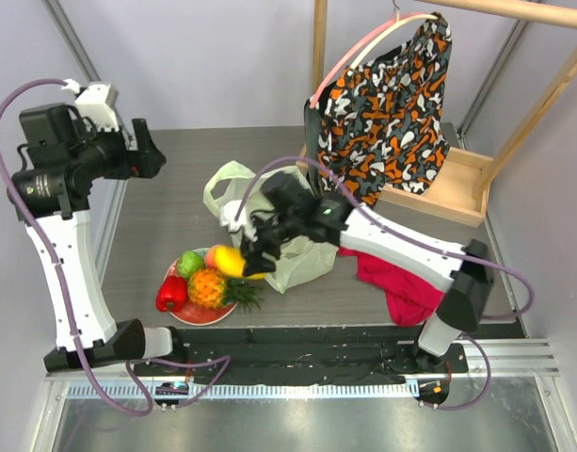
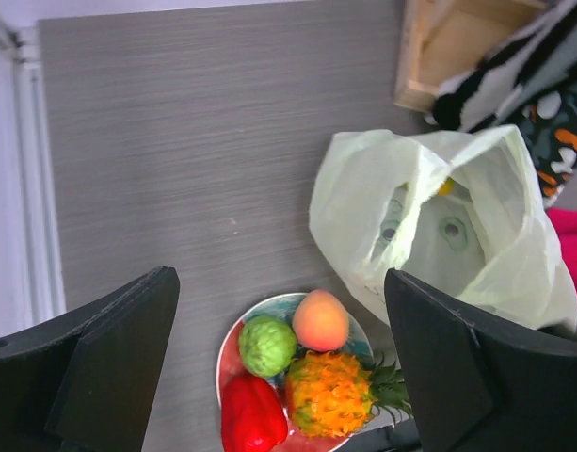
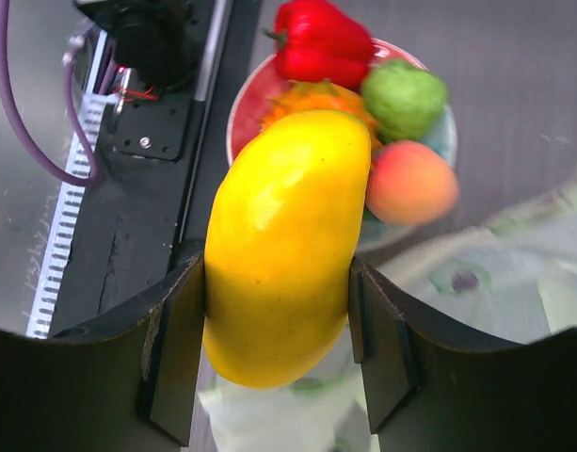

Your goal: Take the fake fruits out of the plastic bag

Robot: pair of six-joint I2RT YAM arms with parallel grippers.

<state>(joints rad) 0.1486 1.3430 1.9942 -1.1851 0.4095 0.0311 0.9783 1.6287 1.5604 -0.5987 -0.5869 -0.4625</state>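
Right gripper (image 3: 277, 353) is pinching a yellow mango (image 3: 279, 235) above the plate (image 3: 239, 108), likely to set it beside the other fruits (image 2: 321, 320), at eight o'clock from the bag (image 2: 476, 245). Left gripper (image 2: 279, 301) is hovering spread, empty.

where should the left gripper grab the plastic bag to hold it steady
Probably pinch the handle loop of the plastic bag with the left gripper, coming from above on its left: the loop juts clear, while the right gripper holding a mango crowds the other side.
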